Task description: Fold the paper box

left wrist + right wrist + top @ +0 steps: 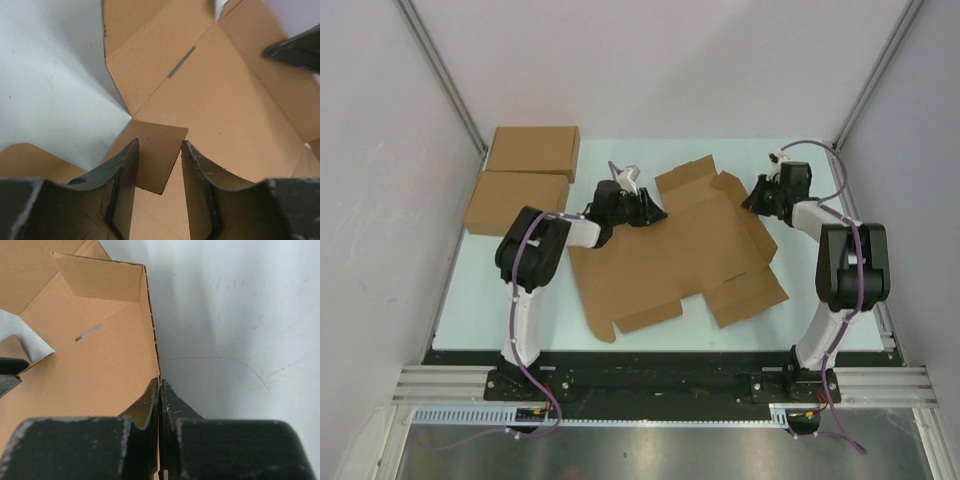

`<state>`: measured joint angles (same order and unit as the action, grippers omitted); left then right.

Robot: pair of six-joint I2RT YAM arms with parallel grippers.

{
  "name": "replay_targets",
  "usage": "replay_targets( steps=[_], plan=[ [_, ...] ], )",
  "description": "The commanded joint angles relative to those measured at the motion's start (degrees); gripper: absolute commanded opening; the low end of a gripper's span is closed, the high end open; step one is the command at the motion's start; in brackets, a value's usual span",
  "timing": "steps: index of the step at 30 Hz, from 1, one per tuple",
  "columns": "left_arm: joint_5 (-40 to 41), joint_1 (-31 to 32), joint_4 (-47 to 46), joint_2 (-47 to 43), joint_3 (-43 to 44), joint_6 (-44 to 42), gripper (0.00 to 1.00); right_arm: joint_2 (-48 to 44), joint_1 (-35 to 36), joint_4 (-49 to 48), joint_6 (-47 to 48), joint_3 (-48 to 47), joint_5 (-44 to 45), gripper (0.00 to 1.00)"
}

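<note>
The paper box (680, 250) is a large brown die-cut sheet lying mid-table, with its far flaps and right side raised. My left gripper (655, 212) reaches over its far left corner. In the left wrist view the jaws (160, 145) stand apart around a small square flap (157, 155), with a gap on the flap's right side. My right gripper (752, 203) is at the sheet's right side. In the right wrist view its jaws (160, 382) are shut on the thin edge of an upright side panel (125, 330).
Two made-up flat brown boxes (532, 150) (518, 200) lie at the back left of the table. White walls and frame posts close in both sides. Bare pale table shows to the right of the held panel (240, 340).
</note>
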<state>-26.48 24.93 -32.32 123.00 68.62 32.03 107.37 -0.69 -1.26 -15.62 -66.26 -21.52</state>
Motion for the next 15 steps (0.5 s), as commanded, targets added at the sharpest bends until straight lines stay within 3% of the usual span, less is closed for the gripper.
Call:
replay_targets(
  steps=[1,7,11,15],
  plan=[
    [-1.74,0.39,-6.52,-6.36,-5.06,1.63,0.45,-12.43,6.92,5.82,9.36,-2.29,16.92,0.00],
    [-0.24,-0.76,-10.93,-16.64,-10.52,1.19,0.49,-21.66,19.29,9.16,24.48,-2.30,37.41,0.00],
    [0.55,-1.98,-13.55,-24.36,-13.85,2.50,0.50,-22.64,28.71,8.65,33.53,-1.59,50.83,0.00],
    [1.78,-3.39,-16.81,-32.63,-20.36,3.12,0.52,-23.43,35.57,5.13,42.84,1.30,58.42,0.00]
  ],
)
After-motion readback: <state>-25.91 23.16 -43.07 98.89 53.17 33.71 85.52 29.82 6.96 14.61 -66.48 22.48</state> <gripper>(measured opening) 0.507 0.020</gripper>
